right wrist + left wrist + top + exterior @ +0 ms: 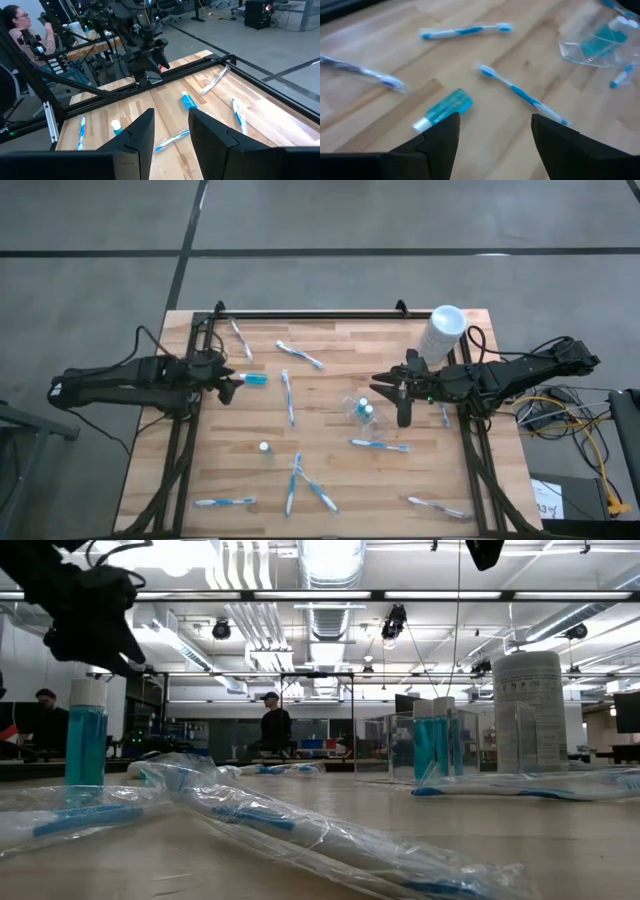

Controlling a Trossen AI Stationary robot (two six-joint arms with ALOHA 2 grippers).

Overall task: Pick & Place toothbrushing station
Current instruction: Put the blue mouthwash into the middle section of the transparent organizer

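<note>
Tube: small blue tube [443, 108] lies flat on the counter [330, 480], just ahead of the left claw [492, 132], off to one finger's side.
Axis: long axis slants across the claw's opening.
Left claw: fingers apart, empty.
Right claw [170, 131]: half parted, empty, beside the clear pouch [360, 408].
Nearer arm: left.

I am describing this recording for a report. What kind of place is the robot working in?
Probably a large robotics lab or industrial workshop. The low view shows exposed ceiling ducts and strip lights, and the right wrist view shows a person seated at a cluttered workbench. The wooden table stands on bare concrete floor.
</note>
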